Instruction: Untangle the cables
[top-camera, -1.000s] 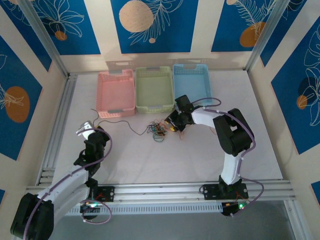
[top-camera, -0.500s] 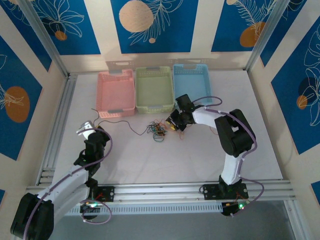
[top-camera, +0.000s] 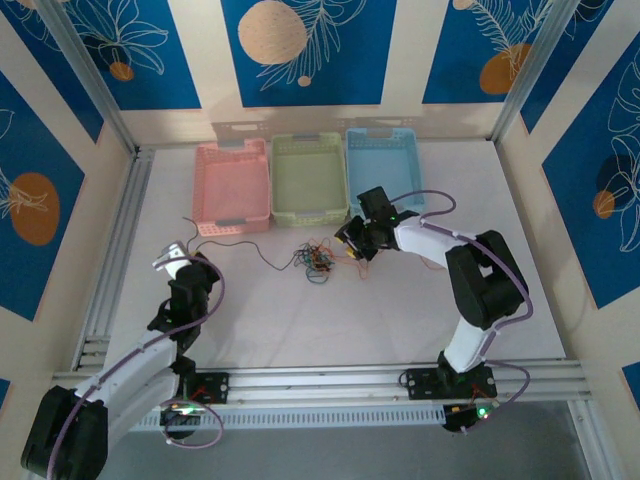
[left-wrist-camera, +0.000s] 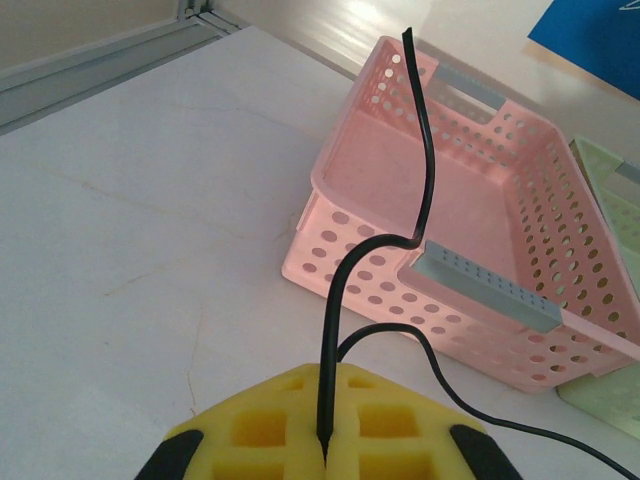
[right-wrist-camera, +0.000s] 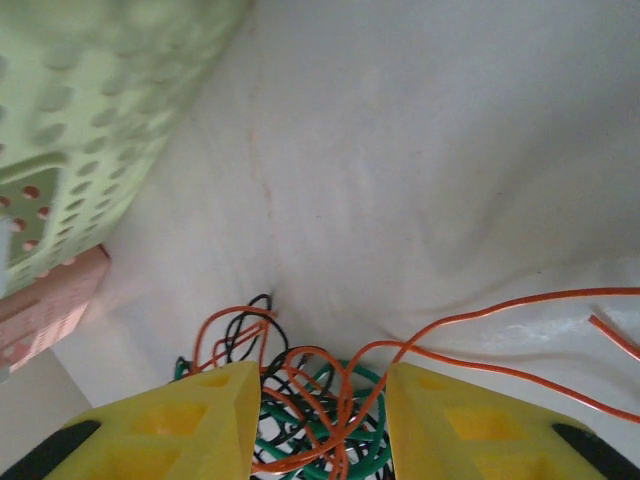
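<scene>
Cables (top-camera: 318, 262) clump small overhead; right wrist resolves green, orange, black loops

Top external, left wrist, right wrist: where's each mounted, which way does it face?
Top external: above and behind the robot, looking down on the table; shows left arm, right arm, left gripper, right gripper.
Left wrist: on the left arm, facing the pink basket; its yellow fingers pinch a black cable.
Right wrist: on the right arm, looking down past its fingers at the cable clump, green basket upper left.
Shared: top external and right wrist both see the clump; top external and left wrist, the pink basket.
</scene>
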